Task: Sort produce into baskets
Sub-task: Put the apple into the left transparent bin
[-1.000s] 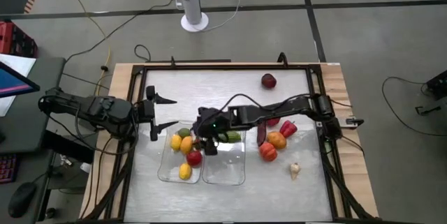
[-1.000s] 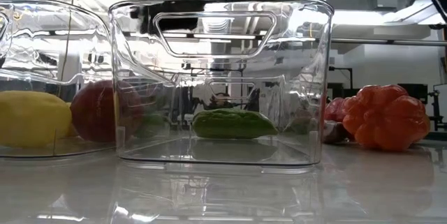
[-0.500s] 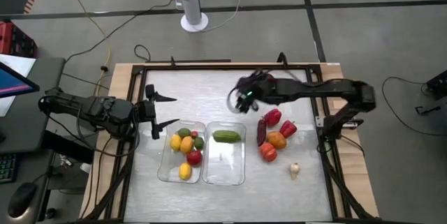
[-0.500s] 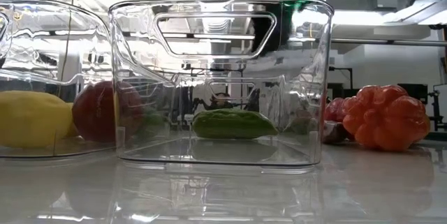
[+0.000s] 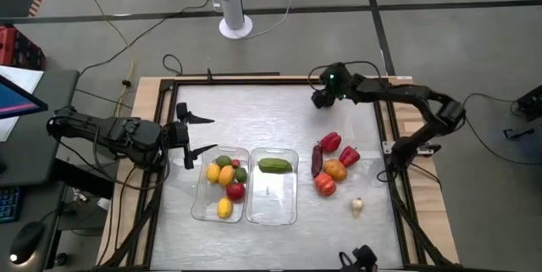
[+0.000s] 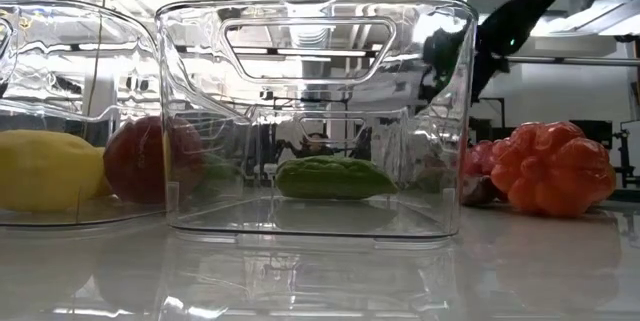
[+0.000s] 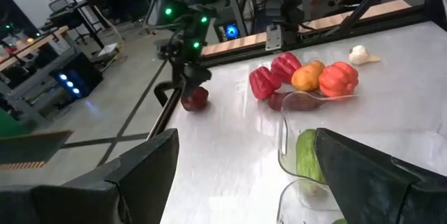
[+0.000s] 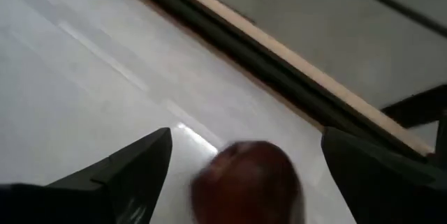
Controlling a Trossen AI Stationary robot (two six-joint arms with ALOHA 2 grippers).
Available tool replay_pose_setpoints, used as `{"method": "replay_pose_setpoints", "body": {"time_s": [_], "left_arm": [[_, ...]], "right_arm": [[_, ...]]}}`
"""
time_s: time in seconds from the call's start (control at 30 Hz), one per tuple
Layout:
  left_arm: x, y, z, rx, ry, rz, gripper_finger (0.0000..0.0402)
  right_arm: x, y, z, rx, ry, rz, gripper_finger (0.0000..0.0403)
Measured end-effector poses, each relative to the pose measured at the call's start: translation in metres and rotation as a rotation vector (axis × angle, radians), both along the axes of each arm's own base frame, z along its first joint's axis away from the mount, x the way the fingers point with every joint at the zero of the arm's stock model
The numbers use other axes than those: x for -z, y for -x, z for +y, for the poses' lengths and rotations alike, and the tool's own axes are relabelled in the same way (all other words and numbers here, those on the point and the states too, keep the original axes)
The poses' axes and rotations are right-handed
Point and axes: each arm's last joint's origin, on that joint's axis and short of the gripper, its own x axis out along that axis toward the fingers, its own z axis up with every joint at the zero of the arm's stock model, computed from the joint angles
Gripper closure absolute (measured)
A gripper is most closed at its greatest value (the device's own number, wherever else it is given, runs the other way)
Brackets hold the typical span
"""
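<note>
table [image 5: 254, 111] | two baskets [image 5: 246, 185] — loose produce [image 5: 332, 163] beside — maroon fruit [image 7: 195, 98] apart

Two clear baskets [image 5: 271, 213] stand side by side. The left basket [image 5: 203, 207] holds yellow, green and red pieces; the right holds one cucumber [image 5: 274, 165]. Right of them lie peppers [image 5: 330, 141], a garlic [image 5: 357, 208].

Looked all over, nothing readable anywhere: no labels, brands, numbers or signs on the table, trays, produce or arms. Just glowing lights in the background, no lettering.
</note>
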Motion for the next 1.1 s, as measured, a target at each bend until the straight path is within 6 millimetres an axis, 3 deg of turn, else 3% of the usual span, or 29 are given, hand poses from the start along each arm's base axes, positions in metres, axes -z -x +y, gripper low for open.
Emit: {"method": "replay_pose_setpoints", "body": {"time_s": [0.33,0.63,0.77,0.87,1.1], "left_arm": [[0.006,0.002,0.001,-0.015,0.029,0.058,0.0081],[0.007,0.002,0.001,-0.026,0.065,0.048,0.0081],[0.009,0.003,0.001,-0.030,0.068,0.068,0.0081],[0.008,0.003,0.001,-0.027,0.062,0.067,0.0081],[0.004,0.002,0.000,-0.007,0.015,0.035,0.0081]], "right_arm": [[0.047,0.004,-0.013,0.063,-0.140,0.126,0.0013],[0.051,-0.008,0.000,0.043,-0.152,0.134,0.0080],[0.036,-0.021,0.018,-0.017,-0.139,0.074,0.0081],[0.014,-0.036,0.039,-0.098,-0.111,0.000,0.0077],[-0.053,-0.090,0.116,-0.427,0.005,-0.313,0.0061]]}}
